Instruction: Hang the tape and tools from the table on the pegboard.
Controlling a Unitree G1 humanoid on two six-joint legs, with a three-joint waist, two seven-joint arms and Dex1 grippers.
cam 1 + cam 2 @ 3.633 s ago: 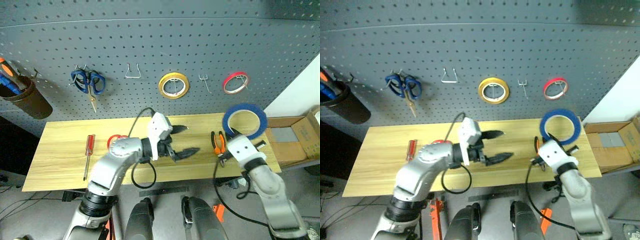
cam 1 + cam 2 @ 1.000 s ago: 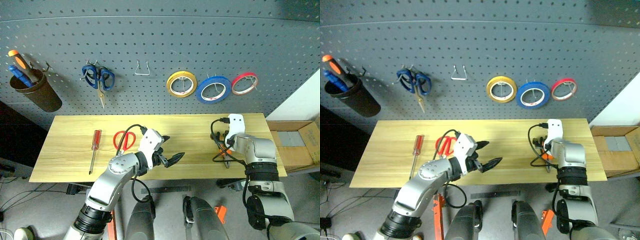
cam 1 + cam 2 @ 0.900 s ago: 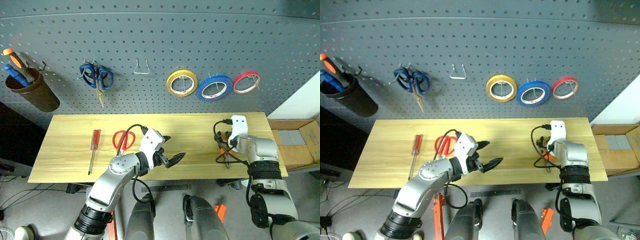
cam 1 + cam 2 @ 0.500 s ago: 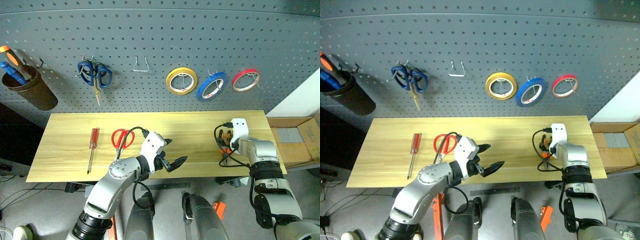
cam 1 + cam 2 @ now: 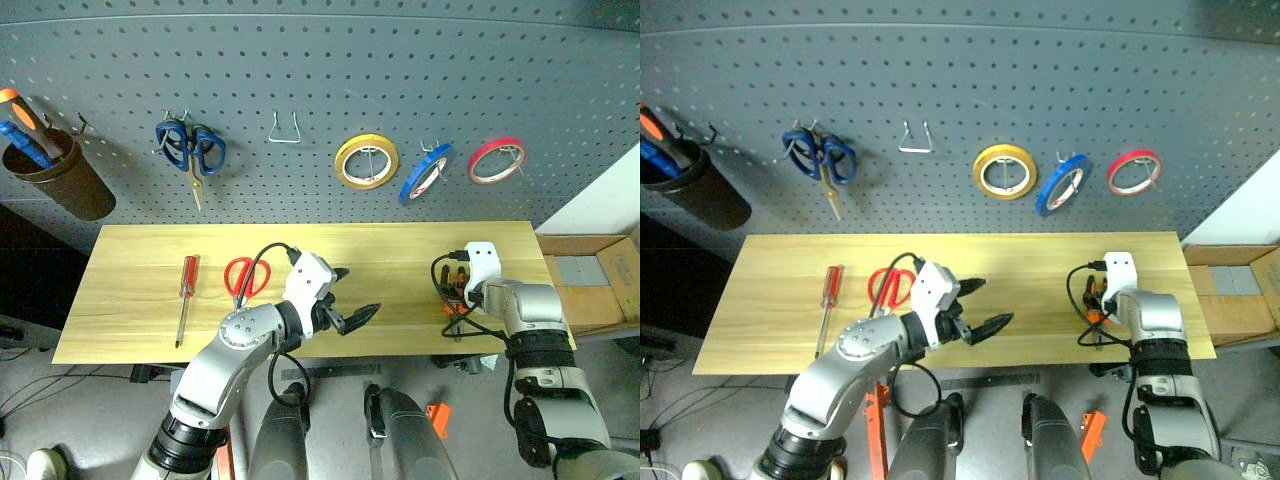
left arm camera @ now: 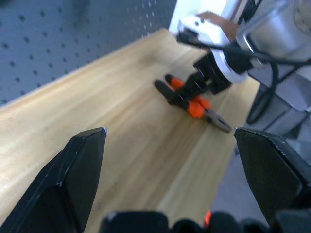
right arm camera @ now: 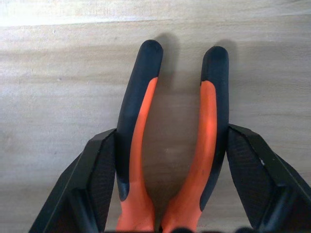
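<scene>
The blue tape (image 5: 425, 172) hangs tilted on a hook of the dark grey pegboard (image 5: 300, 70). The orange-and-black pliers (image 7: 167, 145) lie on the wooden table (image 5: 140, 250) near its right end. My right gripper (image 7: 170, 141) points down over them, and its fingers (image 7: 97, 179) press the outsides of both handles. My left gripper (image 5: 356, 293) hovers open and empty above the table's front middle. Red-handled scissors (image 5: 240, 277) and a red-handled screwdriver (image 5: 183, 295) lie on the left part of the table.
On the pegboard hang blue scissors (image 5: 185, 150), an empty wire hook (image 5: 285, 130), a yellow tape roll (image 5: 367, 162) and a red tape roll (image 5: 496, 160). A brown cup (image 5: 60, 190) with tools hangs at far left. A cardboard box (image 5: 590, 285) sits right of the table.
The right gripper, which earlier held the blue tape up, has come down and closed on the pliers' handles. The hung tape has swung from face-on to tilted. The left gripper stays open.
</scene>
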